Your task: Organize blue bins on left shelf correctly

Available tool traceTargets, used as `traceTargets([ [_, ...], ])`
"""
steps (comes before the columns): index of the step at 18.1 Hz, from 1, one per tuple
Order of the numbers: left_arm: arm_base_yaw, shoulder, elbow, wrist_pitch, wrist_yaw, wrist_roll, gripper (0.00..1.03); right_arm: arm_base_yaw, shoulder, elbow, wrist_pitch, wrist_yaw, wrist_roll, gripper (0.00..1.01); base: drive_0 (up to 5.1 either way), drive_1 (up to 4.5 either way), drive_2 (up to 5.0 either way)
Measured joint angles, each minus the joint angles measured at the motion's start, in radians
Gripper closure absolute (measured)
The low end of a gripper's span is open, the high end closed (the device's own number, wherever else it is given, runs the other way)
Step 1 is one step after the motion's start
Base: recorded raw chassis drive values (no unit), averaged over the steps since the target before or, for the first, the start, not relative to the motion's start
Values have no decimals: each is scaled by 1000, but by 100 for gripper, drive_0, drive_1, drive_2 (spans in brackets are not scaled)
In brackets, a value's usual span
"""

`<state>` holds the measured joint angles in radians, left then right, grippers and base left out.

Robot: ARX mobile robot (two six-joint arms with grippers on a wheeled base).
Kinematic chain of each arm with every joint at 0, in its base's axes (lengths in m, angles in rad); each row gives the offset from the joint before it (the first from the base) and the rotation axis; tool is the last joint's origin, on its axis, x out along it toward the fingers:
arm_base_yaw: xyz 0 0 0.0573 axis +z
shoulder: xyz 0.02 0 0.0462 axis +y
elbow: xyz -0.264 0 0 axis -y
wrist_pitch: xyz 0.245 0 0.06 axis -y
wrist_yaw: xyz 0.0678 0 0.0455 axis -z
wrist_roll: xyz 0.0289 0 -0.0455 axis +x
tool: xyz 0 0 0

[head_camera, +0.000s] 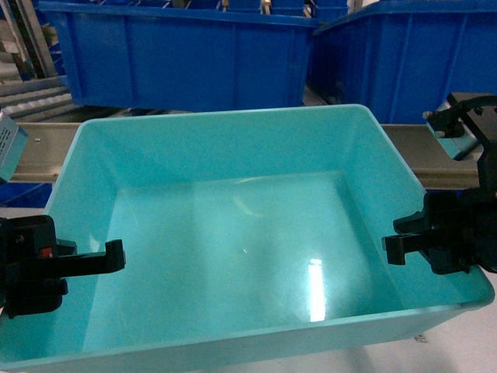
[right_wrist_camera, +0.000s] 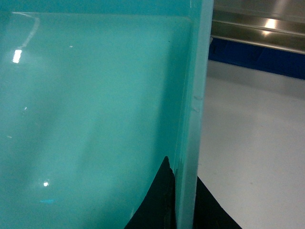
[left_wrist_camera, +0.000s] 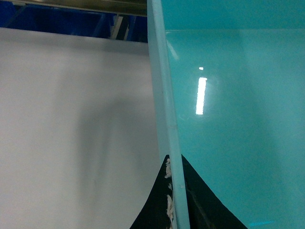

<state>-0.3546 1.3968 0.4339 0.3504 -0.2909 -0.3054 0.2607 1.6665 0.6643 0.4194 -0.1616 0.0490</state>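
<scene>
The left pincer (head_camera: pixel 116 256) is pinching the left wall of the light blue bin (head_camera: pixel 233 241), and the right pincer (head_camera: pixel 392 247) is pinching the right wall; each wrist view shows a finger on either side of the rim. The bin sits close in front, over the white table (left_wrist_camera: pixel 71 119). To carry it well, both arms should rise and advance together, keeping it level. Beyond stands the shelf (head_camera: pixel 46 148) rail, with dark blue bins (head_camera: pixel 186 54) behind.
</scene>
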Motion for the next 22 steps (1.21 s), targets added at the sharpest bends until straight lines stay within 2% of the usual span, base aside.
traceTargets([
  [11, 1, 0, 0, 0, 1, 0, 101, 1, 0, 0, 0, 0, 3, 99, 0, 0, 0],
  [22, 1, 0, 0, -2, 1, 0, 101, 1, 0, 0, -1, 0, 3, 99, -396, -27, 451],
])
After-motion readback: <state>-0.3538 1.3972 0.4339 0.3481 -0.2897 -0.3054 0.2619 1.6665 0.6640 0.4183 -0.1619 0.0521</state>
